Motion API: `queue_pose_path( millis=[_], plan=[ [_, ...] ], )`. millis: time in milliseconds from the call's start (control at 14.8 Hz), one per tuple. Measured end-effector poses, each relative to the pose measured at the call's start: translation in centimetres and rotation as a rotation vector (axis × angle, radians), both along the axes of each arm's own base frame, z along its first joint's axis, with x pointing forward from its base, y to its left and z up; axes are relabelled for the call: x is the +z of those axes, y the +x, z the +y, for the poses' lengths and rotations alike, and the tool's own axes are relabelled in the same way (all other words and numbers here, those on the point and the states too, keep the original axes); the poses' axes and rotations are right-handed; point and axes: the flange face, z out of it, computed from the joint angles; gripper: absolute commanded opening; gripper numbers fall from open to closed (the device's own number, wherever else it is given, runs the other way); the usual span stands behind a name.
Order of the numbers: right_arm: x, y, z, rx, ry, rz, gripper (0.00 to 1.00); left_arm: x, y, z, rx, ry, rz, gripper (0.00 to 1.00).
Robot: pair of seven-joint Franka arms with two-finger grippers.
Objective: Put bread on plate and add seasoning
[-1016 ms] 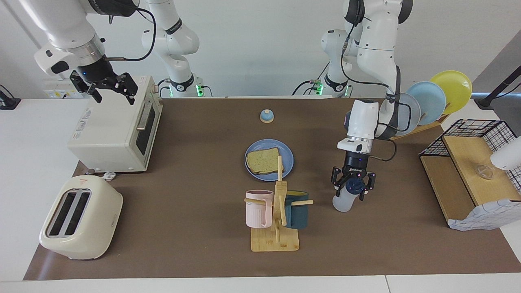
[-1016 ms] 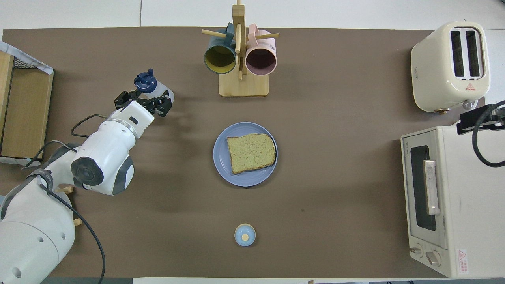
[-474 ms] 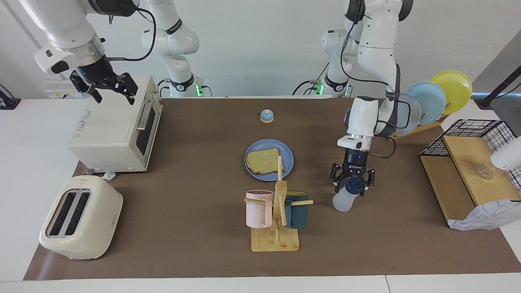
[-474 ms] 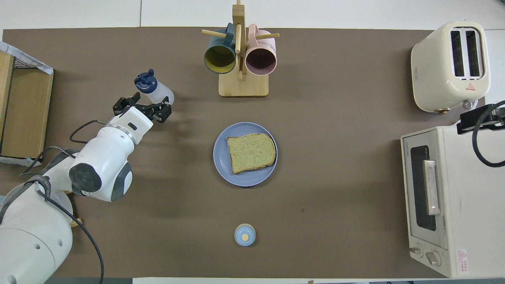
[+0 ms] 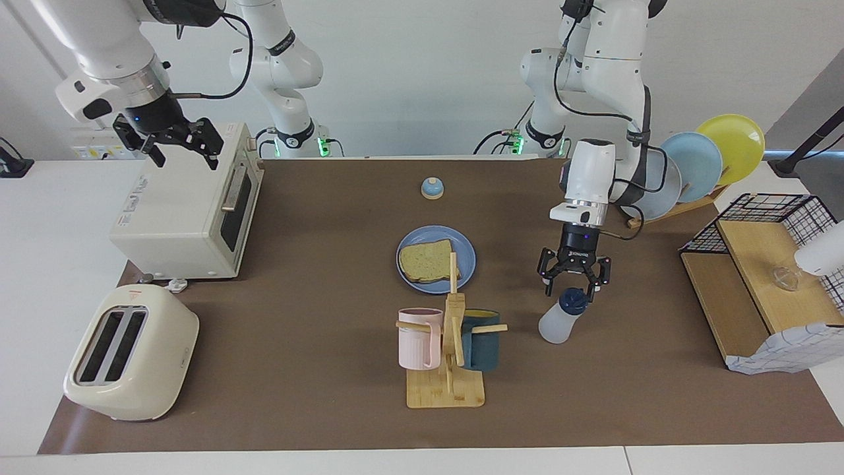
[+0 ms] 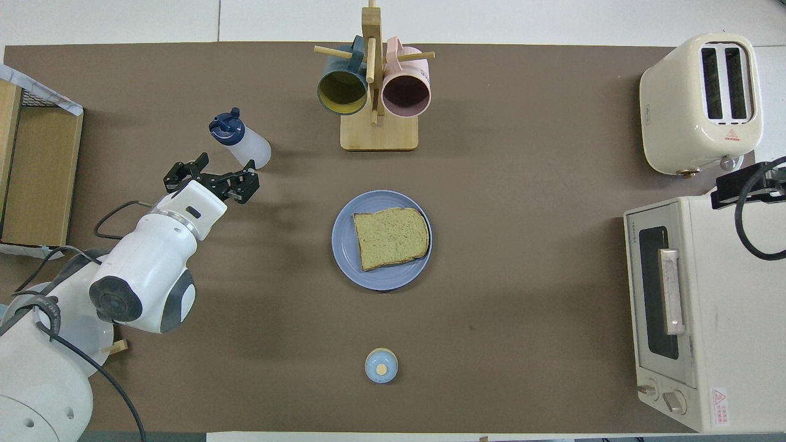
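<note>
Since the earlier frames the left pincer has let go of the seasoning and moved clear of it; it now hangs just beside the bottle with its fingers spread apart, holding nothing. The seasoning stands on the brown bench toward the left arm's end, beside the mug rack and farther from the robots than the plate. The bread lies flat on the plate at mid-bench, with the small bell nearer to the robots. The right pincer waits in the air over the toaster oven at the right arm's end, fingers apart and empty. No contact is seen between either pincer and any item.
</note>
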Motion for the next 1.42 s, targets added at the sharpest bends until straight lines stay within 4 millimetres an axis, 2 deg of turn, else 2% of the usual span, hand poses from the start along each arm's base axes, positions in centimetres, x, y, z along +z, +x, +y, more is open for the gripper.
queue_pose_path(
  millis=[407,745,949,1152,1423],
  plan=[
    [0.0,0.0,0.0,0.0,0.0,0.0,1.0,0.6,-1.2,0.4,0.006,0.006,0.018,1.0],
    [0.0,0.0,0.0,0.0,0.0,0.0,1.0,3.2,-1.5,0.8,0.011,0.063,0.088,1.0],
    [0.0,0.0,0.0,0.0,0.0,0.0,1.0,3.4,-1.5,0.9,0.015,0.079,0.116,1.0],
    [0.0,0.0,0.0,0.0,0.0,0.0,1.0,3.7,-1.0,1.0,0.022,0.101,0.156,1.0],
    [0.0,0.0,0.0,0.0,0.0,0.0,1.0,5.6,1.1,1.0,0.038,0.149,0.222,1.0]
  ],
)
